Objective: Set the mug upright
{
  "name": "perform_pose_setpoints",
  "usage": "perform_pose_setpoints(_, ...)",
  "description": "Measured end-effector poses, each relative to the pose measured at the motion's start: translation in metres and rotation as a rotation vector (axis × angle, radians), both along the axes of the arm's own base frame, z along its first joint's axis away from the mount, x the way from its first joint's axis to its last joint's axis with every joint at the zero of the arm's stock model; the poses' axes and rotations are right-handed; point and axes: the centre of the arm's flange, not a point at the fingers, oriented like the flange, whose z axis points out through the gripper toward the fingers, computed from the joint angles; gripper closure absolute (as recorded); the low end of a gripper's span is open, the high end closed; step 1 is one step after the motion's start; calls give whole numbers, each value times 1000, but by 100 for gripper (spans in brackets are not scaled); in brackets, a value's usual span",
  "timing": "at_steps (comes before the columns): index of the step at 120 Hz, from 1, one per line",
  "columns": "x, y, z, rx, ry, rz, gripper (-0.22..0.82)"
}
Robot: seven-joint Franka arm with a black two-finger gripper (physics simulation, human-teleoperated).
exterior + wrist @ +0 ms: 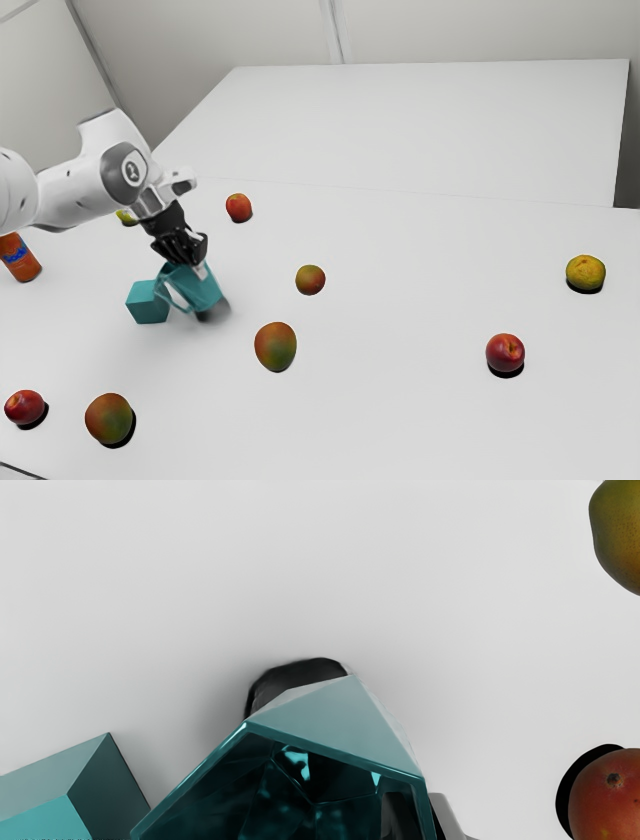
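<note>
white table (pixel 420 370) under everything. white arm (pixel 85 190) reaches down over it. black gripper (pixel 198 267) is closed on the wall of the teal mug (pixel 197 290), one finger inside, one out, probably so the wrist can swing it upright. mug is tilted just below the hand, mouth toward the wrist camera; can't tell if its base touches down. teal block (pixel 148 302) just beside, maybe a snag.

A teal cube (pixel 148 304) blocks one side of the mug (pixel 203 290); room opens toward the small mango (pixel 310 280).
</note>
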Motion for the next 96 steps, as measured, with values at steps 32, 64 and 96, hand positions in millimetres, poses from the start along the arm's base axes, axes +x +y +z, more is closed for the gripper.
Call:
perform_pose_setpoints(32, 6, -28, 3, 146, -18, -26, 78)
perform_pose_setpoints(64, 5, -42, -6, 200, -57, 20, 78)
perform_pose_setpoints(96, -4, -56, -6, 223, -61, 65, 78)
